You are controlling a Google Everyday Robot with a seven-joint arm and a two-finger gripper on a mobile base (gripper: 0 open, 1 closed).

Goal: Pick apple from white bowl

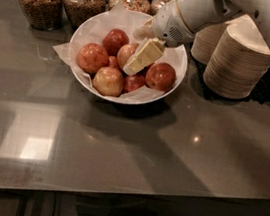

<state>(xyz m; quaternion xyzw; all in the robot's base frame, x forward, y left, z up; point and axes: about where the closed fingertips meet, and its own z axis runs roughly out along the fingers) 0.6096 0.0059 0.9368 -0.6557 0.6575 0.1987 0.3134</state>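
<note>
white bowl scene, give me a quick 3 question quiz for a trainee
1. True or false: the gripper is over the apples in the white bowl.
2. What stands to the right of the bowl in the camera view? A) stacked beige bowls B) a kettle C) a cutting board
3. Short answer: what lines the bowl under the fruit?

Key: 1 true; 2 A; 3 white paper.
</note>
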